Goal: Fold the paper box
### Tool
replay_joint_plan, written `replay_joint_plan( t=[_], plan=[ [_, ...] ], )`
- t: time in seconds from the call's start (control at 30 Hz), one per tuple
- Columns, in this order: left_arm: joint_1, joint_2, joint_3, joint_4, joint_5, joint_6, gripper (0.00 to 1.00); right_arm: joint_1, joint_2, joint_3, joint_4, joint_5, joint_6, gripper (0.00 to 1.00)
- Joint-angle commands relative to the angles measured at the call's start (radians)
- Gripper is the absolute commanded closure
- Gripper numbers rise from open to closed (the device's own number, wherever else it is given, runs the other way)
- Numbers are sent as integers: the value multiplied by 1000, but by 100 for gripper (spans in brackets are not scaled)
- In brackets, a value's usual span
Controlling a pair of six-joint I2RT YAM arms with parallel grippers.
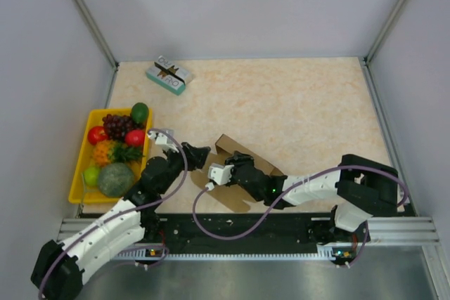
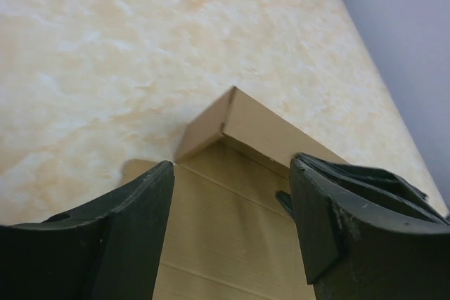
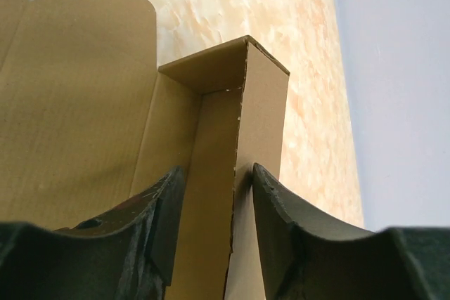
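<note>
Pale walls enclose a marbled beige table. At its near middle, between your two arms, lies the paper box, partly formed: a broad panel flat, one side wall raised to a corner. Expect it to be light, thin and springy. It creases easily, slides on the smooth top, and its flaps will likely fall back unless pinned. Take it by a wall edge near a fold line, not mid-panel.

A yellow tray of fruit sits well to the left. Your left gripper hangs over the flat panel, fingers wide apart and empty. Your right gripper straddles the raised wall, fingers parted, not pinching.

The cardboard is unprinted. The small teal-and-white box has print too small to read.
</note>
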Motion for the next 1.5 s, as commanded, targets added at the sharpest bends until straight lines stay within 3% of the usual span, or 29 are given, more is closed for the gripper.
replay_joint_plan(
  t=[0.0, 0.17, 0.43, 0.53, 0.57, 0.6, 0.7, 0.73, 0.87, 1.07, 1.17, 1.33, 1.47],
  plan=[
    [147, 50, 100, -241, 112, 16, 30, 8, -50, 14, -9, -13, 59, 54],
    [208, 241, 164, -187, 252, 19, 31, 6, -164, 35, -139, 16, 177, 39],
    [247, 204, 169, -239, 244, 17, 28, -29, -349, 161, -563, 27, 469, 30],
    [279, 222, 196, -220, 347, 31, 27, -69, -401, 269, -803, 51, 773, 29],
    [288, 230, 207, -207, 388, 31, 25, -84, -422, 293, -843, 16, 919, 27],
    [296, 241, 221, -198, 438, 31, 24, -138, -440, 307, -959, -22, 996, 26],
    [305, 319, 331, -230, 512, 96, 21, -259, -540, 319, -1090, -233, 1168, 25],
    [305, 384, 409, -285, 525, 143, 21, -376, -561, 313, -1112, -409, 1199, 25],
    [305, 572, 592, -394, 667, 254, 21, -554, -694, 238, -1134, -663, 1305, 25],
    [288, 810, 720, -408, 709, 277, 30, -679, -682, 130, -1155, -743, 1366, 23],
    [268, 830, 698, -387, 665, 271, 32, -739, -744, 38, -1096, -777, 1420, 23],
    [250, 795, 632, -305, 643, 237, 32, -739, -761, -18, -1065, -762, 1408, 23],
    [242, 779, 612, -305, 617, 209, 40, -741, -756, -55, -994, -771, 1419, 24]
  ],
)
